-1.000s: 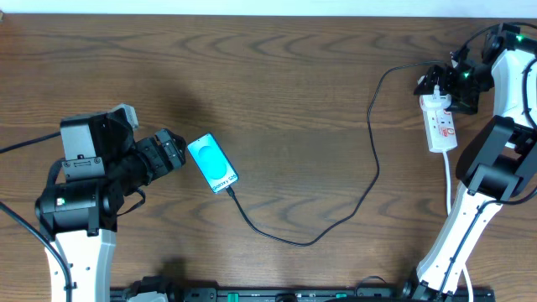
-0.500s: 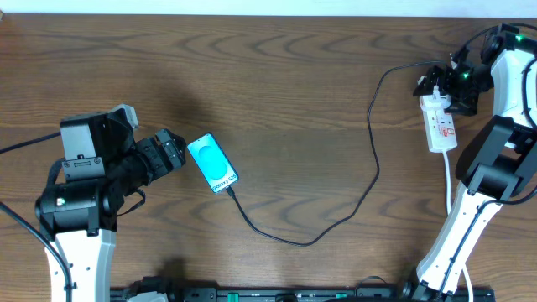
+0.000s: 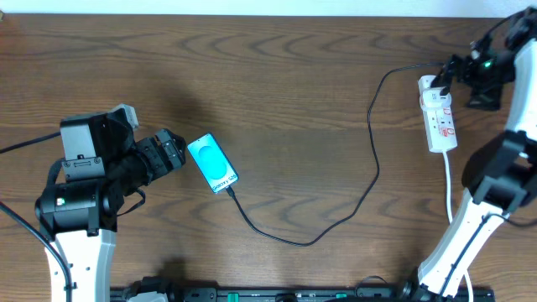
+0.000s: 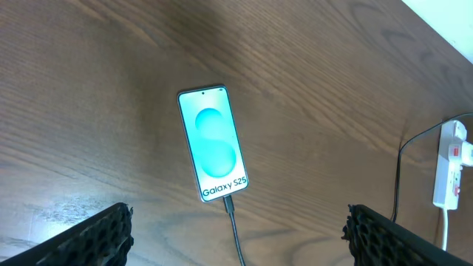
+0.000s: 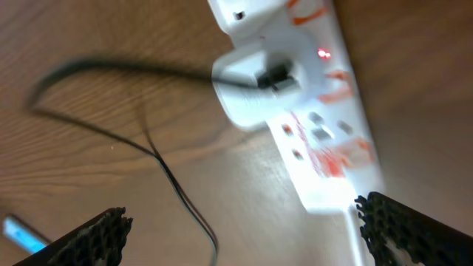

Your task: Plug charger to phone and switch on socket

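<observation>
Trailing from phone to socket, charger

Socket blurred in right wrist view, markings unreadable

Black charger links lit phone to white socket

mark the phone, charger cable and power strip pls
phone (image 4: 213, 144): left wrist view, middle of the screen.
charger cable (image 3: 306, 243): overhead view, bottom of its loop on the table.
power strip (image 3: 440, 126): overhead view, middle of its white body.
</observation>
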`<state>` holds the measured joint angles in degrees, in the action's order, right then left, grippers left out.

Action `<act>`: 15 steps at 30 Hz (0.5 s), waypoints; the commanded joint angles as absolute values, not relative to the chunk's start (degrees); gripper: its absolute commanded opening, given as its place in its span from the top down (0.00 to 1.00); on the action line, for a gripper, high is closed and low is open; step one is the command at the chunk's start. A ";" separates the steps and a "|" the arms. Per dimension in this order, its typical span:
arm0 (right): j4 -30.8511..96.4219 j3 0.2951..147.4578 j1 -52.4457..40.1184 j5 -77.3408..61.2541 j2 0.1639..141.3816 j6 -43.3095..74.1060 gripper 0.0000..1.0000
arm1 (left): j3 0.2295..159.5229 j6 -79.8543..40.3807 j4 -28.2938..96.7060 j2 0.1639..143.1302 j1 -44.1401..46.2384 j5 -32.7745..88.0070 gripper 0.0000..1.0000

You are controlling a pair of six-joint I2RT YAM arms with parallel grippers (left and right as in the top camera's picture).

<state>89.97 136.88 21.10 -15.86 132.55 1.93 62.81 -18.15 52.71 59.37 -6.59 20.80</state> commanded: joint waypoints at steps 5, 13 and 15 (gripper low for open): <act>97.34 138.85 19.79 -0.80 115.96 7.46 0.01 | 63.11 -17.69 52.21 59.48 -6.72 20.23 0.07; 97.32 138.61 18.90 -0.36 103.90 10.92 0.01 | 63.11 -17.69 52.21 59.48 -6.72 20.23 0.07; 97.30 138.61 18.74 -0.32 101.84 10.92 0.01 | 63.11 -17.69 52.23 59.48 -6.72 20.23 0.07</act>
<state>97.19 138.26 19.46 -1.85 106.34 8.91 62.81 -18.15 52.27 59.37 -6.59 20.80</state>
